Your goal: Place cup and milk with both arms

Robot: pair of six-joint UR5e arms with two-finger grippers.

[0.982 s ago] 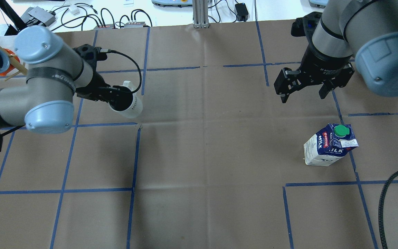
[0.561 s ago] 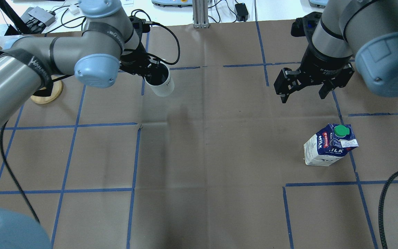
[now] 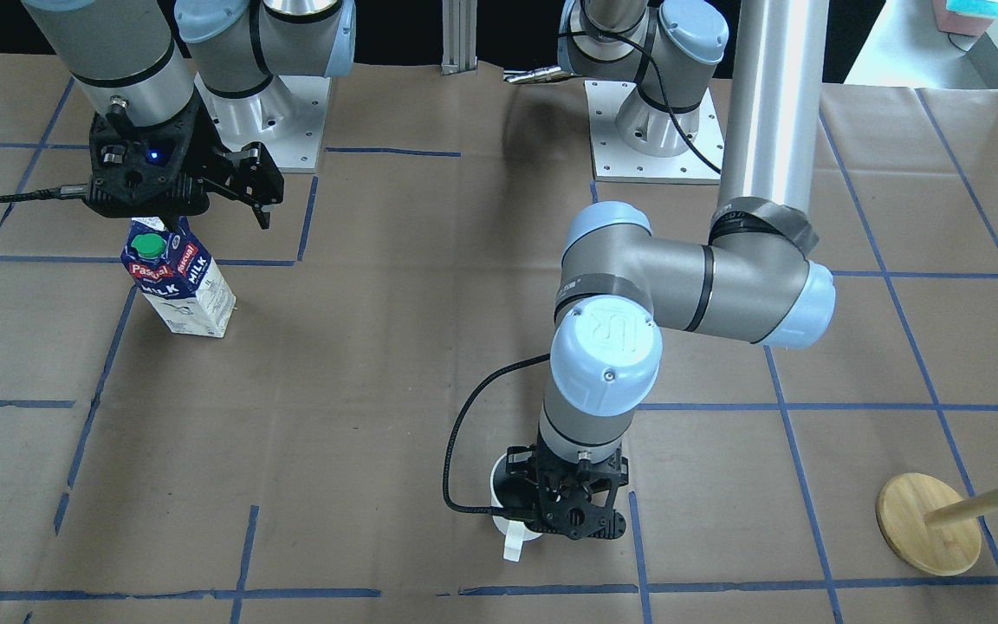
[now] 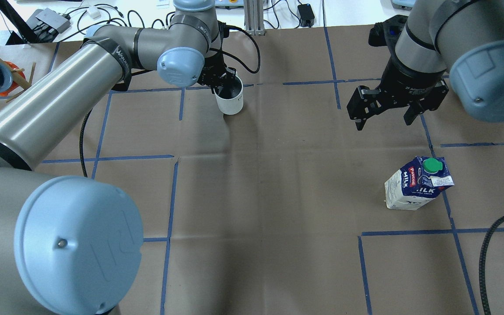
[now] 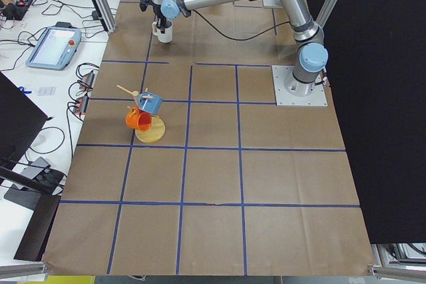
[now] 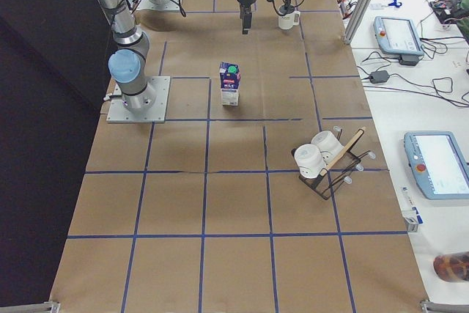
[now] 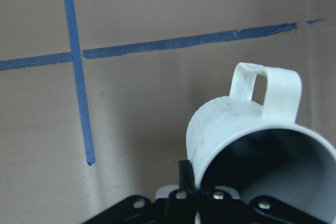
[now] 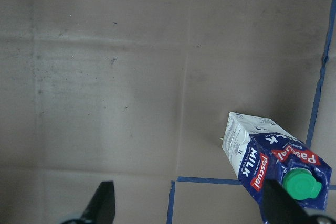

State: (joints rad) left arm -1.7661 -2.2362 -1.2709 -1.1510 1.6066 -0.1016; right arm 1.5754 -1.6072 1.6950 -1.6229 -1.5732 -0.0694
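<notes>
left tool (image 4: 225, 86) clamped on cup (image 4: 230, 103) rim, upper centre overhead, right tool (image 4: 384, 124) spread wide, upper right, milk (image 4: 414, 186) upright on worktop (image 4: 269, 197), right side

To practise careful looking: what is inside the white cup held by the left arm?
Inside the cup only dark grey wall shows; a finger of the left gripper reaches over the rim. The bottom is hidden by shadow and the gripper.

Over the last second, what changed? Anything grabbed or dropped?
The left gripper, shut on the cup throughout, carried it rightward in the overhead view and farther from the robot; the cup stayed about upright. Nothing was grabbed or released. The right gripper kept hovering with jaws open beyond the milk, which stayed put.
</notes>
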